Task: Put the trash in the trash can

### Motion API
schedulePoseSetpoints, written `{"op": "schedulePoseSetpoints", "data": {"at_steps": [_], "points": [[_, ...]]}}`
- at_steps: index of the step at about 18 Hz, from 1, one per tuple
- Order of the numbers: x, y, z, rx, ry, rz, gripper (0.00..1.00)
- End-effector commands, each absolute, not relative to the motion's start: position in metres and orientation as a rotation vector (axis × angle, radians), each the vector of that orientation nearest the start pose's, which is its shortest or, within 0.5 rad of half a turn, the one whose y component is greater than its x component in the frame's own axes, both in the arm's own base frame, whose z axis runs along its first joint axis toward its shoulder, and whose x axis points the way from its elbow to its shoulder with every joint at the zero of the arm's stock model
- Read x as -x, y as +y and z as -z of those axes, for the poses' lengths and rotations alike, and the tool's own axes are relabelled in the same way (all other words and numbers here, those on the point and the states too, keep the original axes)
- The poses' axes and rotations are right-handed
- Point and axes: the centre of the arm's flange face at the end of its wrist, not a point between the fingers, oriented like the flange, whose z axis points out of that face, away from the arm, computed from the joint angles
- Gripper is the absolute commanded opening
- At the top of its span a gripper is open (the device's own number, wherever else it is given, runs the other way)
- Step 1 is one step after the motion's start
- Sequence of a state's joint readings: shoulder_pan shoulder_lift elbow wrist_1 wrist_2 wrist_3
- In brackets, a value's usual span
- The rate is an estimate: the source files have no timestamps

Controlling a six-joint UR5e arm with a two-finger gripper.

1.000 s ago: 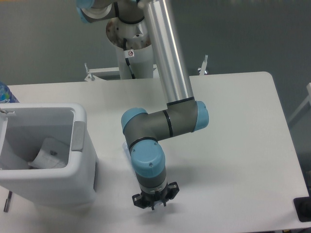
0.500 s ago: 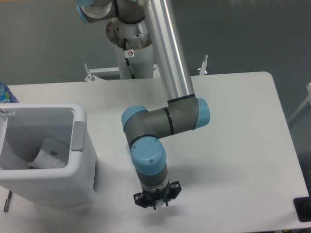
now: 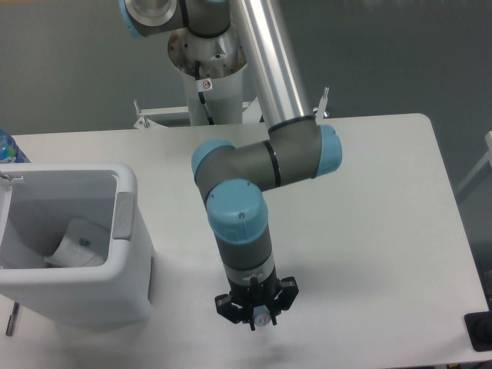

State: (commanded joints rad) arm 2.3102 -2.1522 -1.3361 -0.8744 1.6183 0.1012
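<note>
jaws: closed on a small white round thing, the fingers are visible from this top-down angle, and it shows between them

gripper (image 3: 258,314): pointing straight down near the front edge of the table (image 3: 384,231), well right of the trash can, with bare tabletop under it as far as I can see

what just changed: over the last second the wrist slid a bit further right and rose off the table, and the elbow joint swung right too. So it's moving away from the bin, not toward it

arm (image 3: 265,165): silver upper link comes down from the base at the back, folds at the blue-capped elbow, then drops to the wrist

package (image 3: 77,246): whitish plastic thing already lying inside the trash can, near the bottom, same spot as a second ago

trash can (image 3: 127,231): white bin at the left front of the table, open top, grey tab on the right rim, hasn't budged

bottle (image 3: 8,147): only a sliver of blue label and clear plastic poking in at the far left edge, behind the bin, outside it

what it means: looks like one piece is done, and the one in the gripper and the bottle are what's left. The weird bit is the gripper is heading the opposite way from the bottle, so my guess is it's lifting the piece it already holds, not reaching for anything. Next useful move would have to go back left to the bin
</note>
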Motion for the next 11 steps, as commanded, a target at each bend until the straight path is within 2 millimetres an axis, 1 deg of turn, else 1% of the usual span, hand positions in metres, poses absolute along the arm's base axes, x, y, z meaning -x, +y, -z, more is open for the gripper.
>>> {"op": "schedulePoseSetpoints", "data": {"at_steps": [4,7,8,10,11], "points": [[0.393,0.627,-0.318,2.696,-0.896,-0.258,0.14],[0.394,0.627,-0.327,2.683,-0.894,-0.265,0.14],[0.396,0.626,-0.334,2.67,-0.893,-0.273,0.14],[0.396,0.623,-0.377,2.604,-0.879,-0.297,0.14],[0.402,0.622,-0.392,2.564,-0.875,-0.261,0.14]]}}
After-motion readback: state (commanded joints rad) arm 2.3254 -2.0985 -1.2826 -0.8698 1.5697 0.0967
